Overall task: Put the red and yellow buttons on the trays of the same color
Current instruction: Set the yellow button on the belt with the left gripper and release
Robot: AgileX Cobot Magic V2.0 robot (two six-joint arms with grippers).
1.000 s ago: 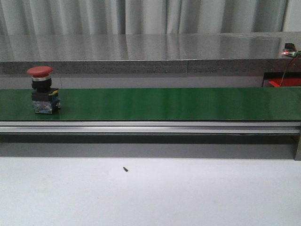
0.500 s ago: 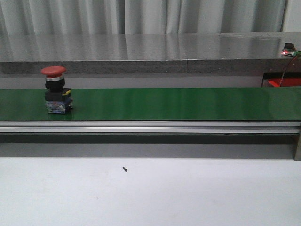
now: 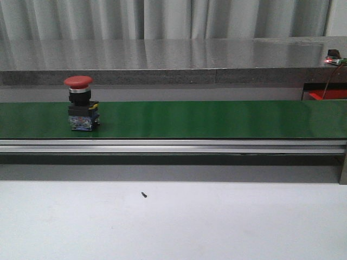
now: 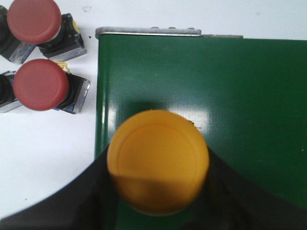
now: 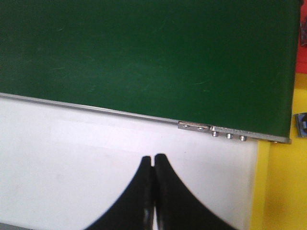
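My left end effector (image 4: 158, 201) pinches the round yellow plastic button (image 4: 158, 160) above the green belt (image 4: 249, 96); right end effector (image 5: 153, 191) pressed together. I should set it down upright, centred.

Only the red button (image 3: 82, 104) interrupts the seemingly open green belt (image 3: 217, 119).

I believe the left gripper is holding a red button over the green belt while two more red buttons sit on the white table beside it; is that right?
Not quite: the button in the left gripper is yellow, not red, as the left wrist view shows. The rest stands: it is held over the green belt, and two red buttons sit on the white table beside it.
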